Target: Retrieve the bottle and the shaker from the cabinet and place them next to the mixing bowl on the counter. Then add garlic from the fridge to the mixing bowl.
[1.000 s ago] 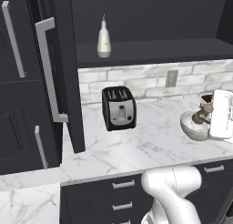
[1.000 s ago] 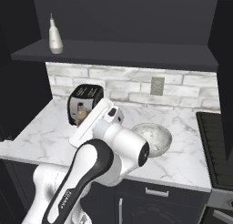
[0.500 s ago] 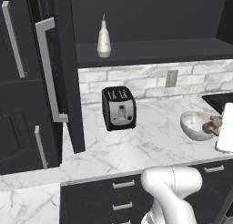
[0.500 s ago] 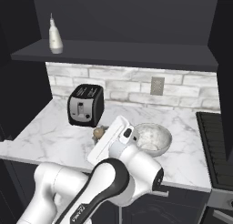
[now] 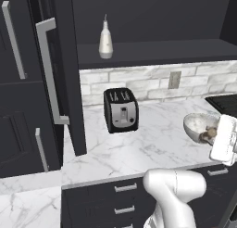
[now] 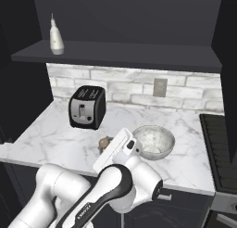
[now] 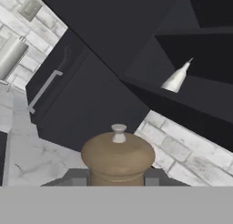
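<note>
My gripper (image 7: 116,178) is shut on the brown wooden shaker (image 7: 118,158), whose rounded top fills the space between the fingertips (image 7: 77,178). In the right base view the shaker (image 6: 105,142) hangs low over the white marble counter (image 6: 51,136), just left of the speckled mixing bowl (image 6: 153,141). The left base view has the shaker (image 5: 209,134) at the bowl's (image 5: 198,123) near rim, beside my white hand. The creamy-white bottle (image 5: 106,39) (image 6: 56,37) (image 7: 176,78) stands upright on the dark cabinet's shelf (image 5: 157,52). The cabinet door (image 5: 52,69) stands open to the left.
A black and silver toaster (image 5: 121,110) (image 6: 86,106) stands on the counter under the shelf, left of the bowl. A dark stove top (image 6: 220,139) borders the counter on the right. Dark drawers with silver handles (image 5: 126,187) run below the counter edge.
My hand has carried the shaker down to low beside the bowl. The grip has stayed shut; bottle, bowl and toaster have not moved.
</note>
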Tool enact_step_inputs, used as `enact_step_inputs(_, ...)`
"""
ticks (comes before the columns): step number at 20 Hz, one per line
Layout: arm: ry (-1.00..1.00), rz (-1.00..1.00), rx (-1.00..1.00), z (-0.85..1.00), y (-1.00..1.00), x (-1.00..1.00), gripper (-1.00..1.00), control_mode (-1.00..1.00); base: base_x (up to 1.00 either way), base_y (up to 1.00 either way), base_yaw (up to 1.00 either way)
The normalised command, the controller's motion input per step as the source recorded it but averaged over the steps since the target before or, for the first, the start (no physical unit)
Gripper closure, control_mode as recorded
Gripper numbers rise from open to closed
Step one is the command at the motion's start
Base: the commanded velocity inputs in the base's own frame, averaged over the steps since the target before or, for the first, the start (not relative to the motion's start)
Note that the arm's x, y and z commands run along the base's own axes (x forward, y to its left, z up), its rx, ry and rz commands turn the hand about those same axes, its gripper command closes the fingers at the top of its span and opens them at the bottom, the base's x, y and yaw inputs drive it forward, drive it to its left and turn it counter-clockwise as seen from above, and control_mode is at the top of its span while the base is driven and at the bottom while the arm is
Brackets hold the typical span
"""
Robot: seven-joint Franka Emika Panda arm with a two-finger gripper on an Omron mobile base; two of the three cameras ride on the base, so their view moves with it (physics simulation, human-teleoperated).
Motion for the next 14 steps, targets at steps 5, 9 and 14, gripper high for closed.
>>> enact_step_inputs(5,0.10,0.00,0.00,-0.45,0.00,0.37,1.00,-1.00,0.00,0.00,0.00)
enact_step_inputs(9,0.14,0.00,0.03,-0.39,-0.05,0.27,1.00,-1.00,0.00,0.00,0.00)
enact_step_inputs(14,0.03,-0.01,0.04,-0.27,-0.17,0.06,1.00,-1.00,0.00,0.00,0.00)
